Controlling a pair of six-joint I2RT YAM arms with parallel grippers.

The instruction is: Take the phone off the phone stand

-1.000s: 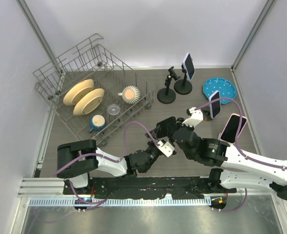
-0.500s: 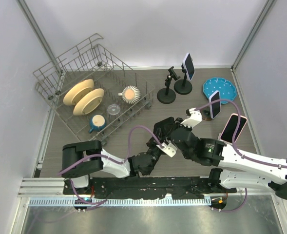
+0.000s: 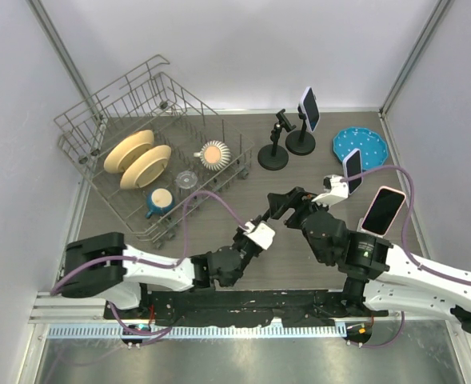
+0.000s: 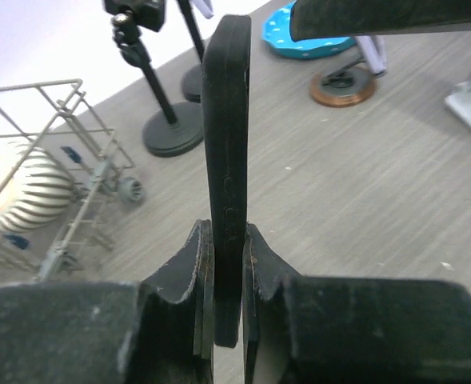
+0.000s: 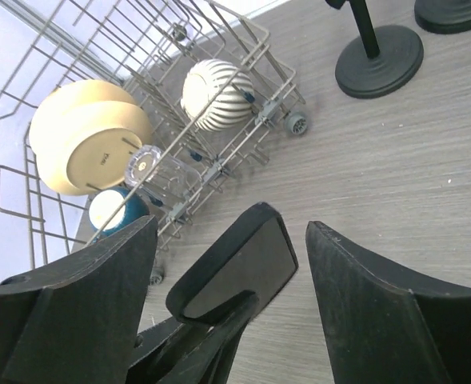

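A robot test lab: plain white panel walls (image 3: 243, 48) on aluminium frame posts (image 3: 63, 60) enclose a grey wood-grain counter (image 3: 299, 172), with black round-based phone stands (image 3: 273, 158) staged beside a grey wire dish rack (image 3: 123, 92).

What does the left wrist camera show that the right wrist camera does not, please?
Only the left wrist view shows the blue plate and a copper-coloured round base near it. Only the right wrist view shows the cream bowls, the small glass and the blue cup in the rack. Both show the black phone, the black stand, the wire rack and the striped bowl.
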